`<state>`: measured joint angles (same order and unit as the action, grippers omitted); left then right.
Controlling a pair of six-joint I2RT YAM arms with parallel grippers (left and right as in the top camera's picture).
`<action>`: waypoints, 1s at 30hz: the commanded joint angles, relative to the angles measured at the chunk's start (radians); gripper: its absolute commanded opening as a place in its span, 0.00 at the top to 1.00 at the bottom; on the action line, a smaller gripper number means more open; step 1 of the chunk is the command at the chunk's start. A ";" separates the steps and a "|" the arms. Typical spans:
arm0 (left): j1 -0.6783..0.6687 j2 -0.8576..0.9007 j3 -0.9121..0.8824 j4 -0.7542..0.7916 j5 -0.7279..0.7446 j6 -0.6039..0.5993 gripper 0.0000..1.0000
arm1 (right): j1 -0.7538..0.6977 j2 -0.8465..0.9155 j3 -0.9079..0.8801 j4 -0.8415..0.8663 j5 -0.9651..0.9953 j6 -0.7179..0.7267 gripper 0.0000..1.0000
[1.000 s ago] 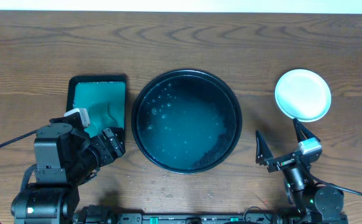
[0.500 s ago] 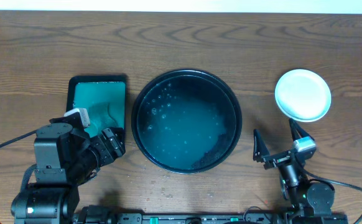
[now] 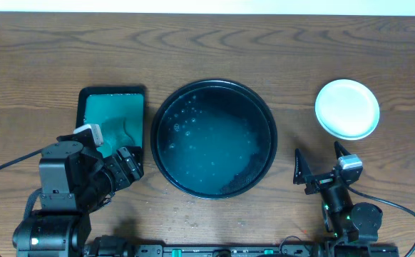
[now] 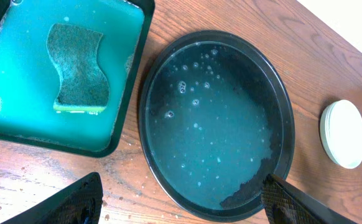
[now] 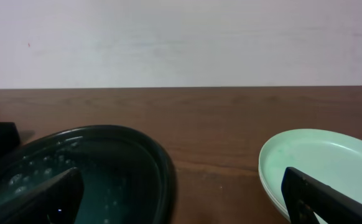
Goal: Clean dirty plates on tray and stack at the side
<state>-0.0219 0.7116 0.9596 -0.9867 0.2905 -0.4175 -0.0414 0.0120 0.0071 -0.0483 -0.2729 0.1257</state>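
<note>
The round black tray [image 3: 166, 107] sits mid-table holding bubbly water, and no plate lies in it. The pale mint plates [image 3: 347, 108] are stacked on the table to its right, apart from it. My left gripper [image 3: 130, 165] hangs open above the table between the green tray and the black tray [image 4: 285, 124], holding nothing. My right gripper [image 3: 321, 163] is open and low near the front edge, just in front of the plates [image 5: 318, 163], pointing at the gap between them and the tray [image 5: 162, 162]. Nothing is between its fingers.
A rectangular green tray [image 3: 113, 100] with a black rim stands left of the black tray, filled with soapy water. A green sponge [image 4: 79, 68] lies in it. Bare wooden table runs along the back.
My right gripper has shifted slightly sideways and back near the front edge, still open. The left arm, the tray and the plates have not moved.
</note>
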 commanded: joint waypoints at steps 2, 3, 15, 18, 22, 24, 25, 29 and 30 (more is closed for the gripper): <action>-0.004 0.001 0.000 0.000 0.015 0.013 0.18 | -0.010 -0.007 -0.002 -0.006 0.006 -0.015 0.01; -0.004 0.001 0.000 0.000 0.015 0.013 0.18 | -0.010 -0.007 -0.002 -0.006 0.005 -0.014 0.01; -0.004 0.001 0.000 0.000 0.015 0.013 0.18 | -0.010 -0.007 -0.002 -0.005 -0.005 -0.223 0.01; -0.004 0.001 0.000 0.000 0.015 0.013 0.18 | -0.010 -0.007 -0.002 -0.005 -0.004 -0.277 0.01; -0.004 0.001 0.000 0.000 0.015 0.013 0.18 | -0.010 -0.007 -0.002 -0.007 0.006 -0.281 0.01; -0.004 0.001 0.000 0.000 0.015 0.014 0.18 | -0.010 -0.006 -0.002 -0.008 0.006 -0.280 0.01; -0.004 0.001 0.000 0.000 0.015 0.013 0.18 | -0.010 -0.006 -0.002 -0.007 0.006 -0.280 0.01; -0.004 0.001 0.000 0.000 0.015 0.013 0.18 | -0.010 -0.006 -0.002 -0.005 0.006 -0.280 0.01; -0.004 0.001 0.000 0.000 0.015 0.013 0.18 | -0.010 -0.006 -0.002 -0.005 0.006 -0.280 0.01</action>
<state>-0.0219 0.7116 0.9596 -0.9867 0.2909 -0.4175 -0.0414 0.0120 0.0071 -0.0483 -0.2729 -0.1368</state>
